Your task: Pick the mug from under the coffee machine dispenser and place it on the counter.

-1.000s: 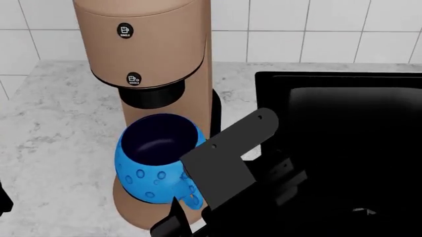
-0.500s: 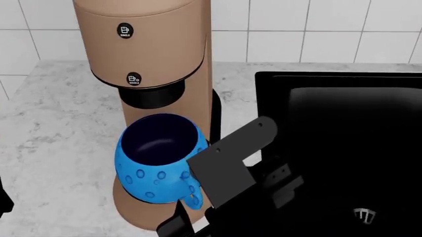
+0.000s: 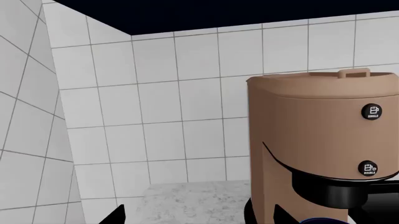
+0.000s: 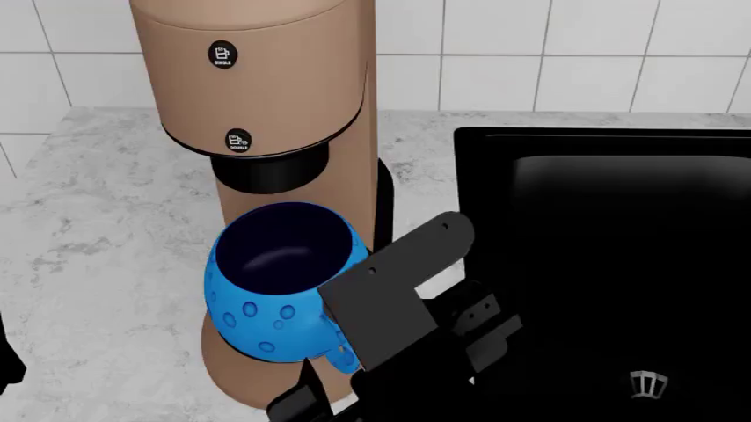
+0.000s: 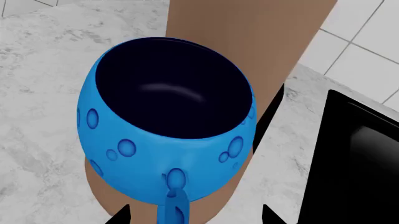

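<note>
Blue mug (image 4: 280, 286) under the black spout (image 4: 267, 173) of the coffee machine dispenser (image 4: 260, 97), on its tan base, handle (image 5: 173, 207) toward the right tool (image 5: 193, 215). Tips spread either side of that handle, not touching. Left tool (image 3: 198, 215) spread too, near the machine over the counter (image 4: 94, 229). Black sink (image 4: 610, 220) alongside.

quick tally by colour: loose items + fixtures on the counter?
Blue: 1, the mug
Tan-brown: 1, the coffee machine dispenser
Black: 1, the sink basin
Total: 3
</note>
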You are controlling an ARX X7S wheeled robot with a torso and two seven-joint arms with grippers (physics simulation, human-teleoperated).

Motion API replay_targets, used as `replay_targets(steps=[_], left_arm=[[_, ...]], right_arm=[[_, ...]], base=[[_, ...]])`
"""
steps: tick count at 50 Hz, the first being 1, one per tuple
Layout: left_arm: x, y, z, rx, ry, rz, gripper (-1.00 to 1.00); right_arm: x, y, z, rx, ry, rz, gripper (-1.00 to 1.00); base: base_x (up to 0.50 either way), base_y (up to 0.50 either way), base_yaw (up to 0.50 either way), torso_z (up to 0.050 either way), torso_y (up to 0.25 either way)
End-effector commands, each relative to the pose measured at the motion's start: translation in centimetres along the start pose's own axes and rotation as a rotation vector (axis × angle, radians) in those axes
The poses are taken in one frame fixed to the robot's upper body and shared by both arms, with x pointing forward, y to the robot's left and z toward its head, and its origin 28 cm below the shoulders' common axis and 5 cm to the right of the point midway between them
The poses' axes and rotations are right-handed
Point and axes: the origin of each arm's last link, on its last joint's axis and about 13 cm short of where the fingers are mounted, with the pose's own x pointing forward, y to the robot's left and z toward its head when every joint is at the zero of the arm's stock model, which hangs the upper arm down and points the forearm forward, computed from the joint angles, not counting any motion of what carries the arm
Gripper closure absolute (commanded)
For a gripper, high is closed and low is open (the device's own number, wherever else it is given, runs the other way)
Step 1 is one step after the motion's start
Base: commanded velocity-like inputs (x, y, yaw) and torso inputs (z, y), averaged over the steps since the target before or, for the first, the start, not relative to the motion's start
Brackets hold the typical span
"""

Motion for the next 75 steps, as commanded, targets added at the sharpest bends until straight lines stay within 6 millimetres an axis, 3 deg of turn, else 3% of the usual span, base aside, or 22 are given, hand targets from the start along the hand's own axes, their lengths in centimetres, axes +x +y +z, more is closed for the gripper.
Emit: replay_targets(steps=[1,22,23,41,53,67,75], left_arm=[[0.0,0.0,0.0,0.001,0.001,0.001,-1.0],[0.0,0.0,-0.1,0.001,0.003,-0.002,-1.0],[-0.1,0.0,-0.1,0.001,0.003,-0.003,-1.0],[-0.1,0.0,-0.1,0.001,0.003,-0.003,-1.0],[0.1,0.0,-0.1,0.0,0.001,-0.003,-1.0],[0.2,0.0,0.1,0.006,0.001,-0.006,-1.0],[0.0,0.1,0.1,0.006,0.0,-0.006,-1.0]], right_arm=[[0.4,0.2,0.2,-0.008,-0.007,-0.001,-1.0],[1.0,0.1,-0.1,0.012,-0.005,-0.004,-1.0],[1.0,0.1,-0.1,0.017,-0.005,-0.002,1.0],[0.1,0.4,0.1,0.021,-0.022,0.021,1.0],[-3.5,0.0,2.2,0.097,-0.062,0.094,1.0],[-5.7,0.2,1.5,0.154,-0.066,0.143,1.0],[-7.9,1.1,1.2,0.183,-0.086,0.204,1.0]], base=[[0.0,0.0,0.0,0.0,0.0],[0.0,0.0,0.0,0.0,0.0],[0.0,0.0,0.0,0.0,0.0],[0.0,0.0,0.0,0.0,0.0],[0.0,0.0,0.0,0.0,0.0],[0.0,0.0,0.0,0.0,0.0],[0.0,0.0,0.0,0.0,0.0]])
